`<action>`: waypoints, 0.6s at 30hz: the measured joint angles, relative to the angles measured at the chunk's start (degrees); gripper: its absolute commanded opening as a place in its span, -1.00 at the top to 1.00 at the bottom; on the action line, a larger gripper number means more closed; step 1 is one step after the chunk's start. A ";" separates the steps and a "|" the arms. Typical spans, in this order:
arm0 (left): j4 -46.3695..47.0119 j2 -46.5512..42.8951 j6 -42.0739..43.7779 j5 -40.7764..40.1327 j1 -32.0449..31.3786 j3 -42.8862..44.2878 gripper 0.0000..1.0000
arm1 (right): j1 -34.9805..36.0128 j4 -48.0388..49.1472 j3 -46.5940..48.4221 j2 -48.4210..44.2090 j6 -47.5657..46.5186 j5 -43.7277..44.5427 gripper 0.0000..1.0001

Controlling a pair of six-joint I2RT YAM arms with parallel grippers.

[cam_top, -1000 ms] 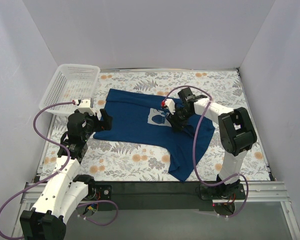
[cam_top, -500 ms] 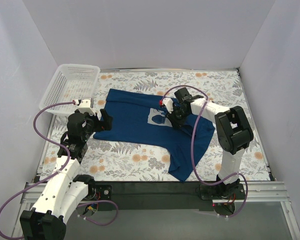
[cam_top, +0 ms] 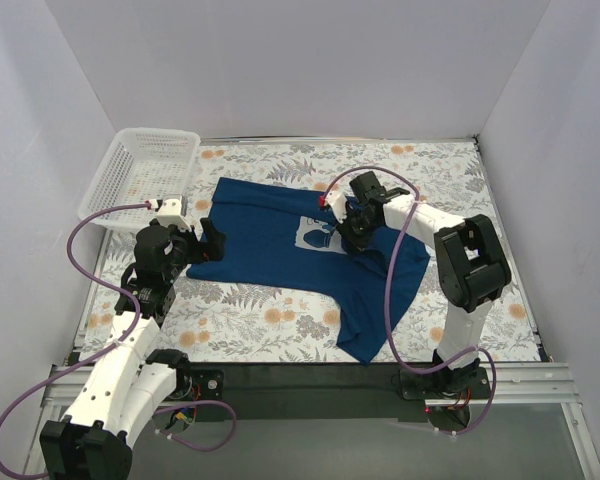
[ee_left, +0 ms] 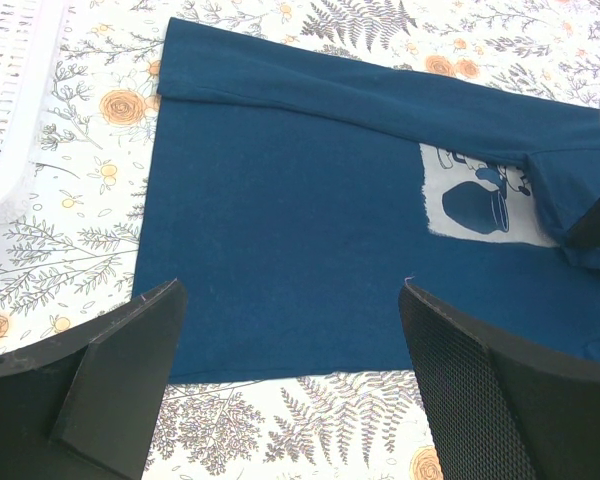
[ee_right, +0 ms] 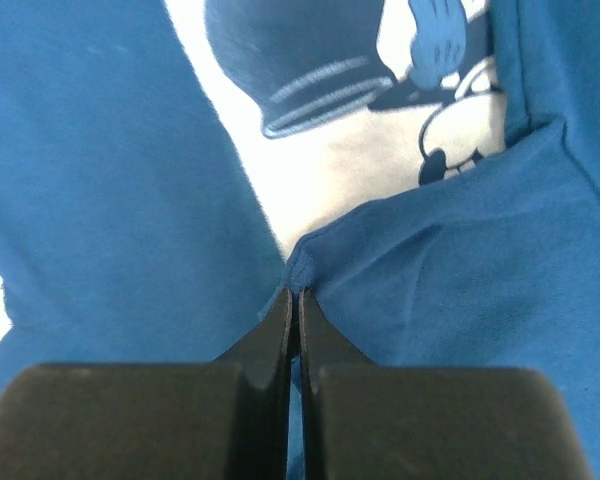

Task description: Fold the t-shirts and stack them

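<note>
On table (cam_top: 242, 325): shirt (cam_top: 270, 245), fold pinched in closed right gripper (ee_right: 296, 300); left gripper (ee_left: 290, 295) wide over its edge.

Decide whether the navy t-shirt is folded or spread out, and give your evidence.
Mostly spread: the t-shirt lies flat on the table, one edge turned over, the right gripper pinching a fold.

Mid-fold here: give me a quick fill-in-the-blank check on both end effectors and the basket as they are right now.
The right end effector is ___ on a pinch of the t-shirt, next to its chest print.
The left end effector hangs over the t-shirt's edge with its jaws ___.
The white basket sits at the table's far ___ corner.
Missing words: shut; open; left.
</note>
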 measured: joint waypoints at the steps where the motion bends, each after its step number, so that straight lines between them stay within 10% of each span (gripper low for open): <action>1: -0.02 0.00 0.02 0.02 0.00 0.00 -0.62 | 0.13 -0.09 0.11 -0.39 0.04 -0.33 0.94; 9: 0.00 0.00 0.02 0.04 0.00 0.00 -0.62 | 1.62 -1.68 2.78 -2.03 1.40 -6.21 0.90; 18: 0.00 -0.02 0.02 0.04 0.00 0.00 -0.62 | 1.75 -4.04 3.82 -0.63 1.75 -10.23 0.15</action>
